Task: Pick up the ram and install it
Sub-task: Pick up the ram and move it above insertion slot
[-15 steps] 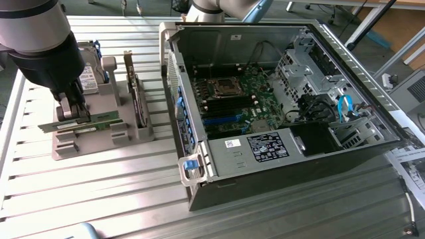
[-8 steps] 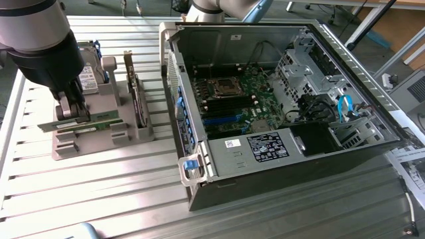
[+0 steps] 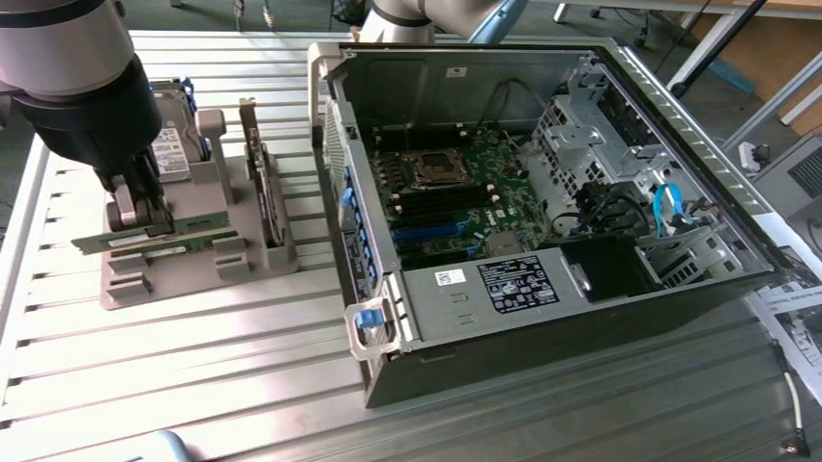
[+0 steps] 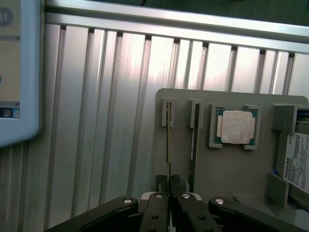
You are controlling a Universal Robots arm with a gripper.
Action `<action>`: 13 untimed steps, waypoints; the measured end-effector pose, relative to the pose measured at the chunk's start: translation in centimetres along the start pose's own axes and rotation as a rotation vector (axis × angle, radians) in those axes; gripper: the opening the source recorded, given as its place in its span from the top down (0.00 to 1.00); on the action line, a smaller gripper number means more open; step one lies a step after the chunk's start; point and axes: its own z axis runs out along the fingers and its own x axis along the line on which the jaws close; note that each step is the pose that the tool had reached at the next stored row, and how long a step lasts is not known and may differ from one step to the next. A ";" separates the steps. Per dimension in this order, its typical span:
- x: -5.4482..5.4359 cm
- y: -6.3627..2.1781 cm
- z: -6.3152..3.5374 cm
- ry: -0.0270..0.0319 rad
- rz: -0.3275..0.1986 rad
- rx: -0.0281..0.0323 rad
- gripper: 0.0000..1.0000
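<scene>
Ribbed aluminium table (image 3: 192, 356), pale and shiny, with long grooved slats (image 3: 154, 318) from edge to edge. Strong white glare (image 4: 154, 58) on the slats in the wrist view; soft, even light over the rest. Beyond the far edge, grey-green floor (image 3: 629, 34), a brown wooden board (image 3: 777, 48) near slanted metal legs (image 3: 715, 48). At the exterior view's right, printed sheets (image 3: 790, 322) beside a thin cable (image 3: 799, 404).

Ram (image 3: 192, 237) in holder (image 3: 192, 281); holder — exterior view's left of case (image 3: 578, 351).
</scene>
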 end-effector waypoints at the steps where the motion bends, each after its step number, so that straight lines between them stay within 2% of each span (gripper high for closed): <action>1: 0.0 0.00 -0.04 0.0000 0.000 0.0000 0.87; 13: 0.0 -0.01 -0.49 0.0001 0.000 -0.0001 0.87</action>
